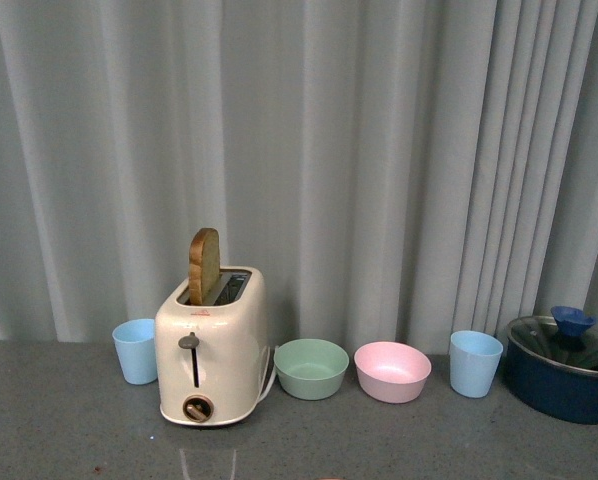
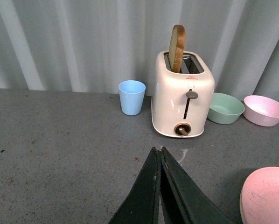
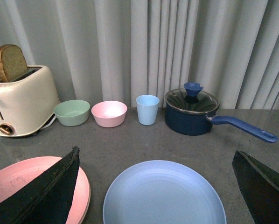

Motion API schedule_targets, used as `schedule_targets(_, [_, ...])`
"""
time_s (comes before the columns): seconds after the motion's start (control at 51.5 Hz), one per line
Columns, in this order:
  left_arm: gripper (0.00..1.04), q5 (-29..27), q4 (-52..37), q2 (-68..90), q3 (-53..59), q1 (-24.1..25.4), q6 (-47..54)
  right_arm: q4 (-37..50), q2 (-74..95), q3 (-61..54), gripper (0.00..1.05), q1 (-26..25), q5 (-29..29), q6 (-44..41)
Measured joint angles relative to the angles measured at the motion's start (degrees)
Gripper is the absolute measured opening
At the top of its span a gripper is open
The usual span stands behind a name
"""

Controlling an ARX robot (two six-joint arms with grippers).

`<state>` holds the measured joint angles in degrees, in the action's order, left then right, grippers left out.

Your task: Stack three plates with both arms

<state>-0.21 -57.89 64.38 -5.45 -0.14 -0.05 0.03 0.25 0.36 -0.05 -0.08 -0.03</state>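
Observation:
In the right wrist view a light blue plate point(image 3: 163, 196) lies flat on the grey table, with a pink plate point(image 3: 18, 179) beside it, partly behind one finger. My right gripper point(image 3: 156, 154) is open wide above the blue plate, its black fingers point(image 3: 51, 191) apart on either side. The left wrist view shows my left gripper point(image 2: 158, 150) shut with nothing in it, above bare table, and the pink plate's edge point(image 2: 266, 193) beside it. Neither arm nor plate shows in the front view.
Along the curtain stand a light blue cup point(image 1: 136, 350), a cream toaster point(image 1: 212, 347) with a bread slice, a green bowl point(image 1: 311, 368), a pink bowl point(image 1: 392, 371), another blue cup point(image 1: 475, 363) and a dark blue lidded pot point(image 1: 566, 366) with a long handle point(image 3: 244, 128).

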Motion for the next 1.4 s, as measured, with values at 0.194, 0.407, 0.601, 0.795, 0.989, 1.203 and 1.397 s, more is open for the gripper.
schedule_targets(0.194, [0.04, 0.1, 6.4, -8.9, 2.4, 0.0, 0.0, 0.0, 0.0, 0.0, 0.97, 0.0, 0.0, 0.0])
schedule_targets(0.407, [0.04, 0.1, 14.1, -18.4, 3.8, 0.0, 0.0, 0.0, 0.0, 0.0, 0.97, 0.0, 0.0, 0.0])
schedule_targets(0.601, [0.04, 0.2, 21.0, -26.5, 3.8, 0.0, 0.0, 0.0, 0.0, 0.0, 0.97, 0.0, 0.0, 0.0])
schedule_targets(0.795, [0.04, 0.2, 27.7, -33.8, 3.8, 0.0, 0.0, 0.0, 0.0, 0.0, 0.97, 0.0, 0.0, 0.0])
schedule_targets(0.989, [0.04, 0.2, 34.4, -41.0, 3.9, 0.0, 0.0, 0.0, 0.0, 0.0, 0.97, 0.0, 0.0, 0.0])
schedule_targets(1.203, [0.04, 0.2, 39.3, -46.0, 3.9, 0.0, 0.0, 0.0, 0.0, 0.0, 0.97, 0.0, 0.0, 0.0])
schedule_targets(1.397, [0.04, 0.2, 43.8, -50.5, 3.9, 0.0, 0.0, 0.0, 0.0, 0.0, 0.97, 0.0, 0.0, 0.0])
